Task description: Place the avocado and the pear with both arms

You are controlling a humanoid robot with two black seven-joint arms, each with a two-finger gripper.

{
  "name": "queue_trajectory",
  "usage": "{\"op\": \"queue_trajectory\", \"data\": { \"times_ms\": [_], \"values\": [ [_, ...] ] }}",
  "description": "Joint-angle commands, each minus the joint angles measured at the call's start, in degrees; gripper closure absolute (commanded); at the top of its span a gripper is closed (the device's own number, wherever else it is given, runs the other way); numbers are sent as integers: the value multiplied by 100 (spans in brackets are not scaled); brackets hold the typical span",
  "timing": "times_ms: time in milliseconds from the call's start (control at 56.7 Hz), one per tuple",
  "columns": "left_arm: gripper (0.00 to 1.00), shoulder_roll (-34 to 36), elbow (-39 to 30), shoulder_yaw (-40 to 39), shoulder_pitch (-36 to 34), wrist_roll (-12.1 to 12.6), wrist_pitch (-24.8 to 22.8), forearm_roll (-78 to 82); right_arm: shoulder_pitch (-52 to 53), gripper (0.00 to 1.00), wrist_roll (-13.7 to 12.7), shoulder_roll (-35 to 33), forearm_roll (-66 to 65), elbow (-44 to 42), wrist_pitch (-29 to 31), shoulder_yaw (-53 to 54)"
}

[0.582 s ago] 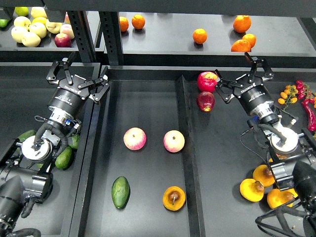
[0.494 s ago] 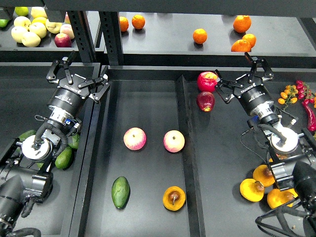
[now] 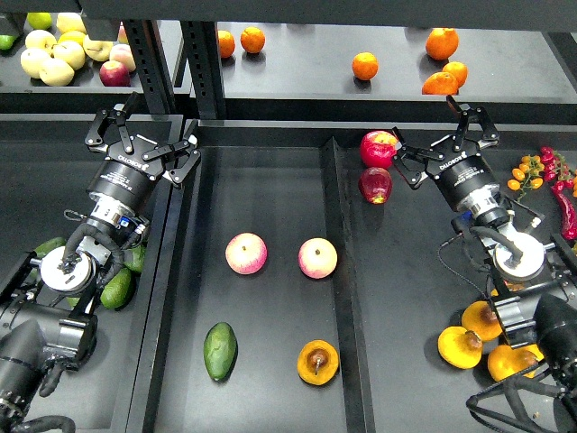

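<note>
Smooth oval avocado (image 3: 220,351), seemingly hollow-centred round pear (image 3: 317,362)

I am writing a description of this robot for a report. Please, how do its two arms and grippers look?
Both arms are black, built of round segments, each with a silver-white disc at one joint and loose black cables beside it. The left gripper and the right gripper are black, each with two angular fingers, and a small white marking is printed on each wrist.

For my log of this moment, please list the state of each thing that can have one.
Dark green oval avocado: lying free in the centre tray, ungripped.
Orange-yellow pear with brown hollow: resting hollow up, ungripped.
Two pink-yellow round apples: resting apart.
Left gripper: fingers open, empty.
Right gripper: fingers open, empty.
</note>
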Motion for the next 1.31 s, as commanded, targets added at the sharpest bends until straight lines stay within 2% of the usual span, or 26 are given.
{"op": "queue_trajectory", "data": {
  "times_ms": [0, 141, 388, 459, 547, 582, 688, 741, 811, 829, 864, 1129, 1287],
  "values": [
    [0, 0, 27, -16, 0, 11, 0, 2, -1, 1, 0, 0, 0, 0, 0, 9],
    [0, 0, 71, -7, 0, 99, 0, 2, -1, 1, 9, 0, 0, -70, 0, 18],
    [0, 0, 159, 28, -9, 468, 0, 2, 16, 1, 35, 0, 0, -158, 0, 27],
    [0, 0, 211, 28, -79, 775, 0, 2, 16, 1, 35, 0, 0, -158, 0, 27],
    [3, 0, 360, 54, -324, 1407, 0, 2, 34, 1, 26, 0, 0, -149, 0, 27],
    [4, 0, 422, 63, -412, 1528, 0, 2, 43, 1, 26, 0, 0, -149, 0, 27],
    [8, 0, 624, 423, -729, 1528, 0, 11, 78, 1, 26, 0, 0, -158, 0, 35],
    [10, 0, 712, 871, -896, 1528, 0, -6, 87, 1, 26, 0, 0, -167, 0, 79],
    [10, 404, 739, 1566, -1160, 1528, 0, -15, 122, 1, 18, 0, 0, -167, 0, 176],
    [10, 700, 739, 2071, -1334, 1528, 0, -59, 139, 1, 18, 0, 0, -176, 0, 246],
    [10, 887, 739, 2444, -1441, 1528, 0, -147, 148, 1, 18, 0, 0, -167, 0, 299],
    [12, 1538, 493, 4325, -2030, 1528, 0, -279, 218, 1, 18, 0, 0, -167, 0, 413],
    [12, 1977, 291, 5643, -2688, 1528, 0, -279, 236, 1, 9, 0, 0, -167, 0, 440]
  ]
}}
